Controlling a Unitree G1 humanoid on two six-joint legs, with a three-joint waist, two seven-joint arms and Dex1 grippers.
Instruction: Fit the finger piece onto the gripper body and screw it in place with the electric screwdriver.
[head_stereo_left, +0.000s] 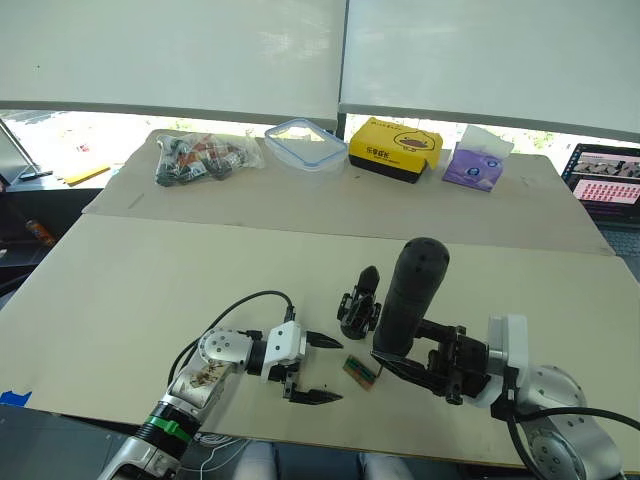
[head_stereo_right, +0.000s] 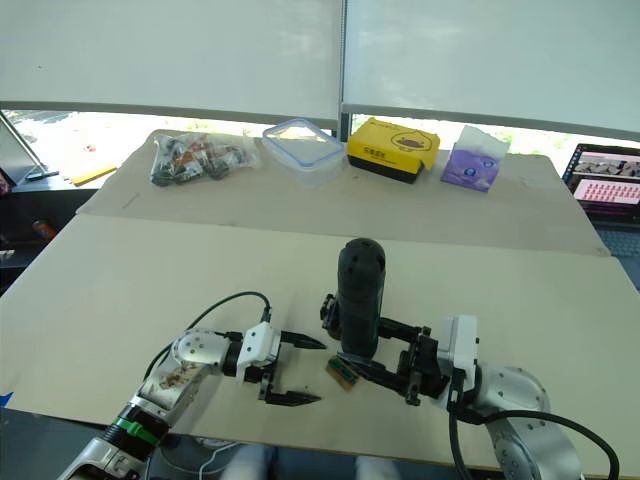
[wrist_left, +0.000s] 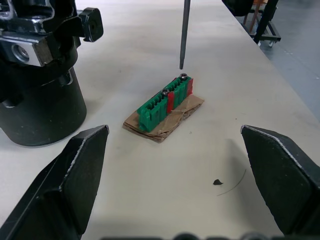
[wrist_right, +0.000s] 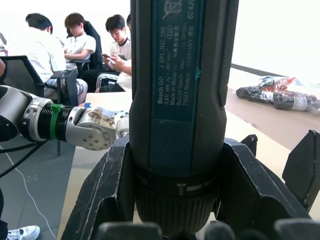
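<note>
Beige board covers the bench (head_stereo_left: 150, 290), which stands before white window blinds. Along its far edge lie a bag of parts (head_stereo_left: 203, 157), a clear lidded box (head_stereo_left: 305, 143), a yellow box (head_stereo_left: 395, 148) and a purple tissue pack (head_stereo_left: 476, 163). The right gripper (head_stereo_left: 398, 365) has its fingers clamped on the electric screwdriver (head_stereo_left: 408, 295), held upright, bit above a green block (wrist_left: 165, 102). The gripper body (head_stereo_left: 359, 303) stands just beside it. The left gripper (head_stereo_left: 318, 369) hangs near with fingers spread and nothing between them.
</note>
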